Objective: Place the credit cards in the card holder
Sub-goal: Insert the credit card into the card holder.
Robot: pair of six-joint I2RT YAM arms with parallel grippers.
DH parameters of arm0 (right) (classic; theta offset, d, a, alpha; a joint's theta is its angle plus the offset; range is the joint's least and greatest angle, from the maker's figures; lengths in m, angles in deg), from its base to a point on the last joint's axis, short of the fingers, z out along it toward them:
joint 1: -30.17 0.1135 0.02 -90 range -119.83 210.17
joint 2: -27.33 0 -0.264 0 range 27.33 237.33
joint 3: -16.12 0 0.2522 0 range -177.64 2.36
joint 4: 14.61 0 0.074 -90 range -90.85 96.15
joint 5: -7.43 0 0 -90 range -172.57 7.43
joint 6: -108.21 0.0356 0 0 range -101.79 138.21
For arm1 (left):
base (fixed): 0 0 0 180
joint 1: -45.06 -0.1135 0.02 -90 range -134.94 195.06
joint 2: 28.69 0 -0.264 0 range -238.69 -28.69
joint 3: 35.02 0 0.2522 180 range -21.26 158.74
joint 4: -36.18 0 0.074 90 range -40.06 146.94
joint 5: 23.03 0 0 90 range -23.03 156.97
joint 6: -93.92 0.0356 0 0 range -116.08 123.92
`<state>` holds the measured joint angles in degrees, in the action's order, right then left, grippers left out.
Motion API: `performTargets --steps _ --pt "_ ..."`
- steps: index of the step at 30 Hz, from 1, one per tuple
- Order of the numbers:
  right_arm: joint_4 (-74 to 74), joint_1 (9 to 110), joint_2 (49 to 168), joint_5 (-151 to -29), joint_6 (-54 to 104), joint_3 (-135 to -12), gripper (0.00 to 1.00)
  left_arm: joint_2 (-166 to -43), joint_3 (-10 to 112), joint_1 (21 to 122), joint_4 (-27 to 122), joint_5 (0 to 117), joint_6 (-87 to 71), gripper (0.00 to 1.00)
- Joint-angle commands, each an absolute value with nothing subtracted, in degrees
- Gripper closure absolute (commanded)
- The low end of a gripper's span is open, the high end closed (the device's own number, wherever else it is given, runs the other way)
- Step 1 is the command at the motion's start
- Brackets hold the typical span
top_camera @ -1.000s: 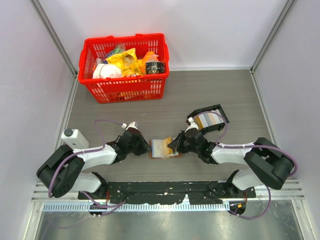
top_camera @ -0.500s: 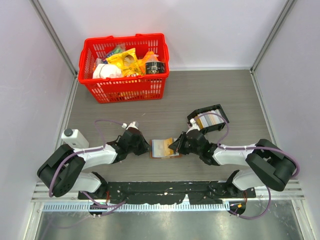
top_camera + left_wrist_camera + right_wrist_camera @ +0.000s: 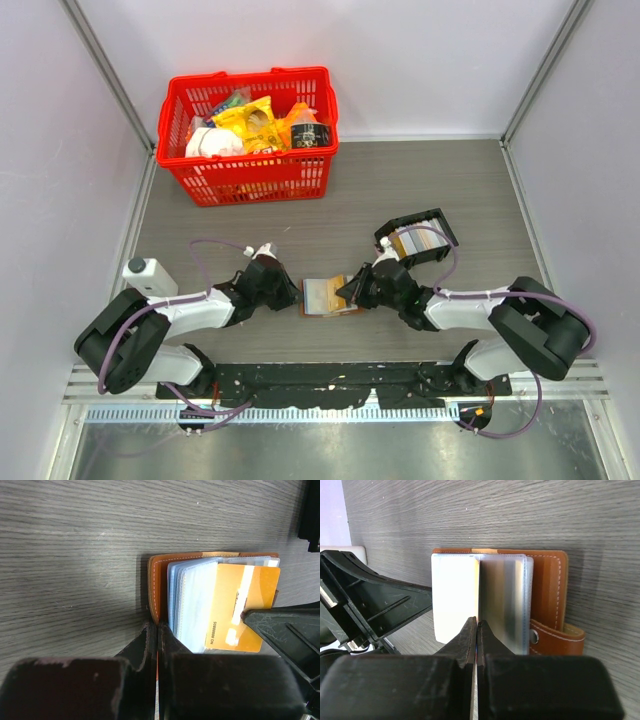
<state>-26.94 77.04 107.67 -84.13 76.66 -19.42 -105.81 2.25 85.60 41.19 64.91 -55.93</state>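
Note:
The brown leather card holder (image 3: 326, 297) lies open on the table between my two grippers, its clear sleeves fanned up. My left gripper (image 3: 158, 626) is shut on the edge of its leather cover (image 3: 159, 580). A yellow-orange credit card (image 3: 245, 600) stands partly tucked behind a clear sleeve (image 3: 197, 605). My right gripper (image 3: 477, 621) is shut on the card's outer edge, and from that side the card shows edge-on between a bright sleeve (image 3: 452, 597) and a grey one (image 3: 505, 600). The holder's snap tab (image 3: 555, 640) hangs at the right.
A small black open-top tray (image 3: 445, 228) with more cards stands just behind the right gripper (image 3: 347, 292). A red basket (image 3: 250, 77) full of groceries sits at the back left. A white box-like object (image 3: 150, 275) rests beside the left arm.
The right gripper has edged slightly left towards the holder with the card. The left gripper and the holder have stayed put.

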Motion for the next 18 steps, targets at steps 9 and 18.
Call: performTargets --steps 9,18 --pt "-30.82 77.72 109.42 -84.41 77.36 -18.56 0.99 -109.90 0.80 85.93 51.88 67.23 -54.17 1.00" --pt "-29.86 77.63 109.87 -82.84 76.30 -18.30 0.99 -109.81 0.72 85.93 51.79 67.23 -54.35 1.00"
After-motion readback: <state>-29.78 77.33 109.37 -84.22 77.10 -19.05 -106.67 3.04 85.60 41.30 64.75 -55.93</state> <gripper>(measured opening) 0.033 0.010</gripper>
